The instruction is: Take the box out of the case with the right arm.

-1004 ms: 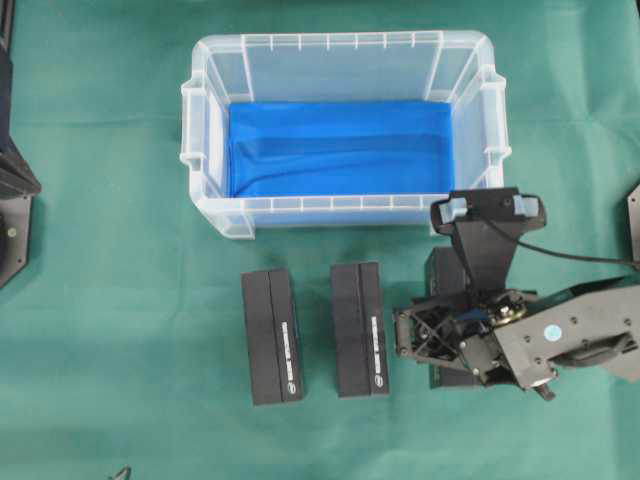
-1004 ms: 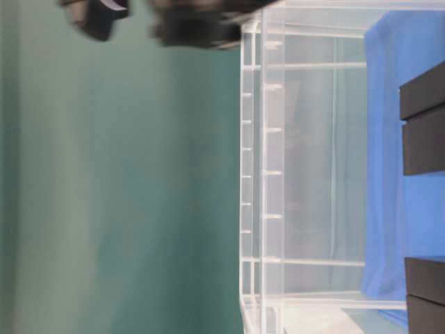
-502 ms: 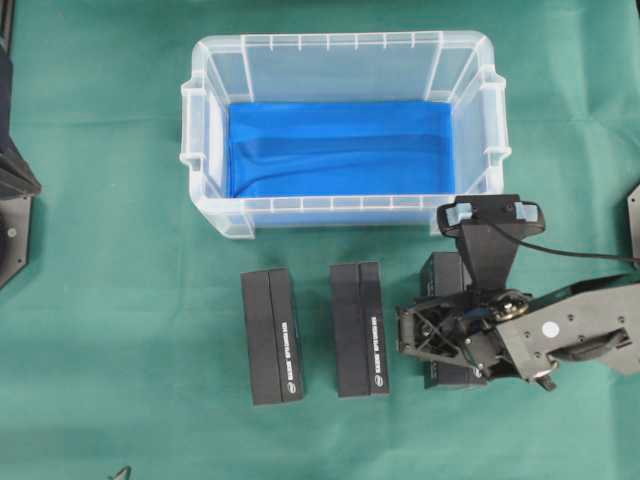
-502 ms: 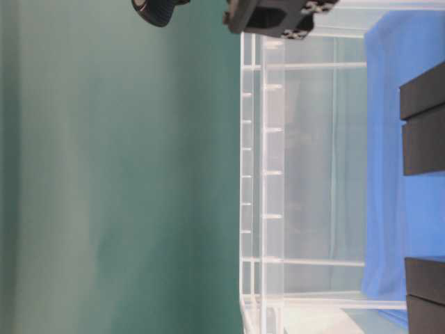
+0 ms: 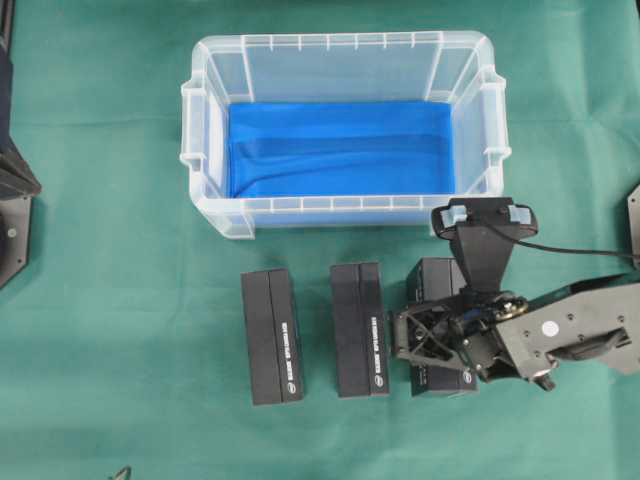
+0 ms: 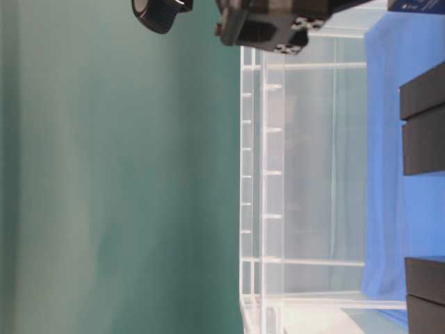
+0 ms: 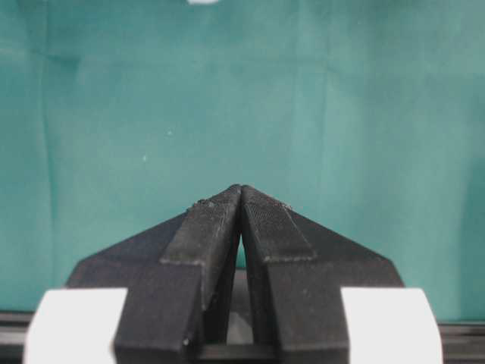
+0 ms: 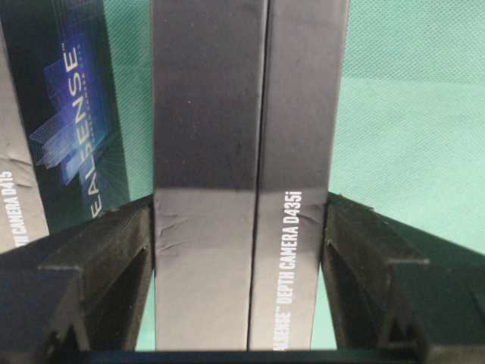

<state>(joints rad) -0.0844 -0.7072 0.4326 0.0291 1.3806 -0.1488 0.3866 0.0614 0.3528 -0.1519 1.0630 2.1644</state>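
The clear case (image 5: 340, 40) stands at the back of the green cloth, with only its blue lining inside. A black box (image 5: 432, 280) lies outside it, front right, between the fingers of my right gripper (image 5: 430, 335). In the right wrist view both black fingers (image 8: 98, 258) press the long sides of this box (image 8: 242, 152), so the right gripper (image 8: 240, 227) is shut on it. Whether the box rests on the cloth I cannot tell. My left gripper (image 7: 241, 189) is shut on nothing, over bare cloth.
Two more black boxes (image 5: 272, 336) (image 5: 360, 329) lie side by side left of the held one, the nearer showing as (image 8: 68, 114). The table-level view shows the case wall (image 6: 278, 174) and two dark boxes (image 6: 423, 118). Arm bases sit at the left and right edges.
The right gripper has lowered the box toward the cloth. Case and the other two boxes have not moved.
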